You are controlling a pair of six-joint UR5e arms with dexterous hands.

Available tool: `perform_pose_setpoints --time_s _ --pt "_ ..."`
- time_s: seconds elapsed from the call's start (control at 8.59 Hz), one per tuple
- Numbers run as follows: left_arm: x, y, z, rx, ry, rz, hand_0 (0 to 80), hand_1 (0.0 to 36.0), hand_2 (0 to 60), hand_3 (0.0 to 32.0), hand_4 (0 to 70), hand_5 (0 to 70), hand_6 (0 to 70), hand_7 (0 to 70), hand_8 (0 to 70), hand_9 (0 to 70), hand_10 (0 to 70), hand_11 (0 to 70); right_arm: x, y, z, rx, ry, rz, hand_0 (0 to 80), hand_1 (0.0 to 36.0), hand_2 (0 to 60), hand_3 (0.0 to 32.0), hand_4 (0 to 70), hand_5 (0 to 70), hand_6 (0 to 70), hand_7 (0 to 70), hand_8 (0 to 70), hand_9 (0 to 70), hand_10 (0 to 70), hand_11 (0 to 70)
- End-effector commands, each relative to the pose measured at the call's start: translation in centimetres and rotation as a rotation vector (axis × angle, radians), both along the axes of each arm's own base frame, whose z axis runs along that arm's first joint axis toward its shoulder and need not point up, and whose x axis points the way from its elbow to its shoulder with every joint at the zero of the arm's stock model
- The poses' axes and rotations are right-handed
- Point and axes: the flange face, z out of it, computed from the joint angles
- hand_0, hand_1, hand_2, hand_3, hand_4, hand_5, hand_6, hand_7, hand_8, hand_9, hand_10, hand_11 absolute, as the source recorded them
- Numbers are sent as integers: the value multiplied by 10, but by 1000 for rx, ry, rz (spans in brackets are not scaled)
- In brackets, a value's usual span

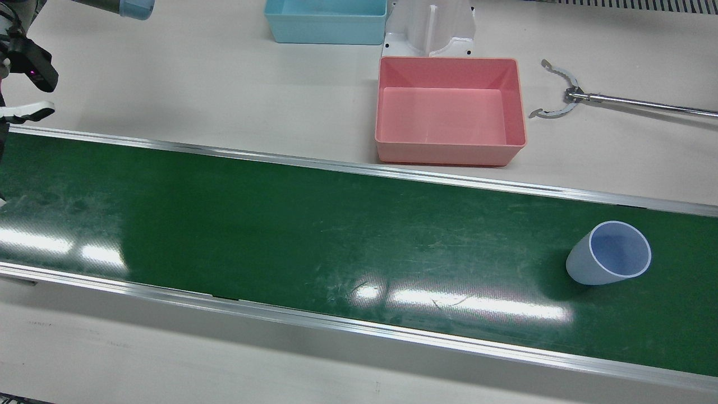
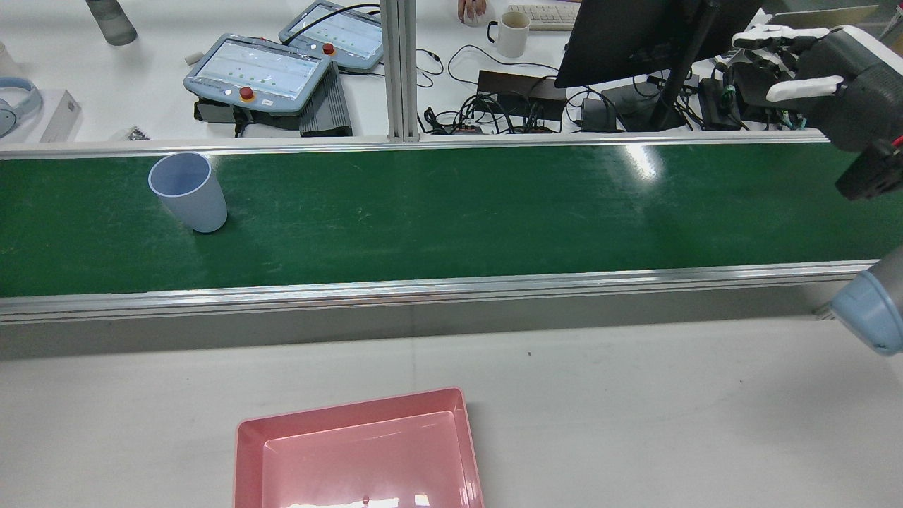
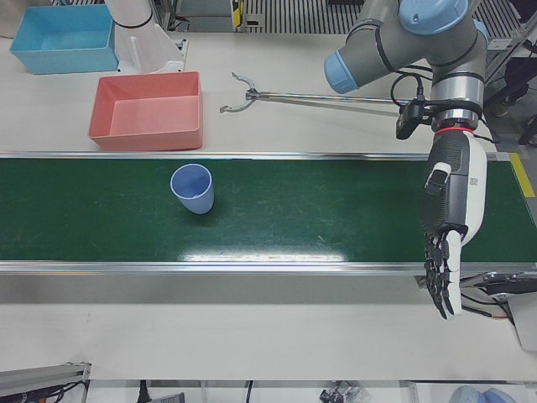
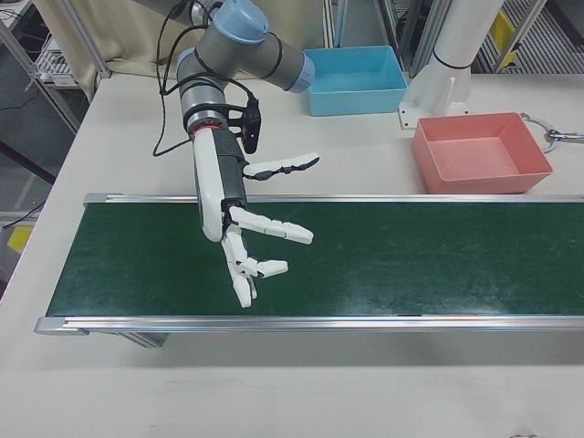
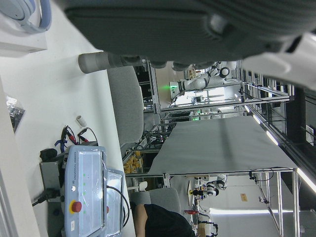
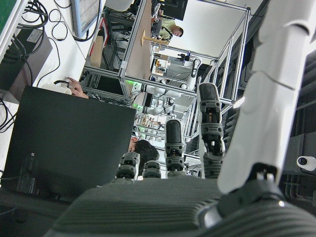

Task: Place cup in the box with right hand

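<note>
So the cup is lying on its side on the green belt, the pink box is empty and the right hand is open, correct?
Not quite: the cup stands upright on the green belt, as the left-front view shows. The pink box is empty, and the right hand is open.

Green belt set into a pale table

A pale blue cup point(image 1: 609, 253) stands upright on the green conveyor belt point(image 1: 314, 235) toward one end — nothing else on the belt. On the pale table point(image 1: 196, 78) behind it sit an empty pink box point(image 1: 449, 110), a blue box point(image 1: 325, 21) farther back — apart from it — and a metal grabber tool point(image 1: 594, 98).
</note>
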Motion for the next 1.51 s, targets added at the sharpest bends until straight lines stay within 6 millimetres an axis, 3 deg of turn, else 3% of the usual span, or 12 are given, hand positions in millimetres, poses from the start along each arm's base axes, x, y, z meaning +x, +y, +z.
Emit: perform_pose_setpoints --time_s 0.0,1.4 --pt "1 0 0 0 0 1 0 0 0 0 0 0 0 0 0 0 0 0 0 0 1 -2 1 0 565 127 0 0 345 53 94 435 9 87 63 109" --pt "0 0 0 0 1 0 0 0 0 0 0 0 0 0 0 0 0 0 -1 -2 1 -2 2 0 564 128 0 0 356 53 99 455 12 97 69 117"
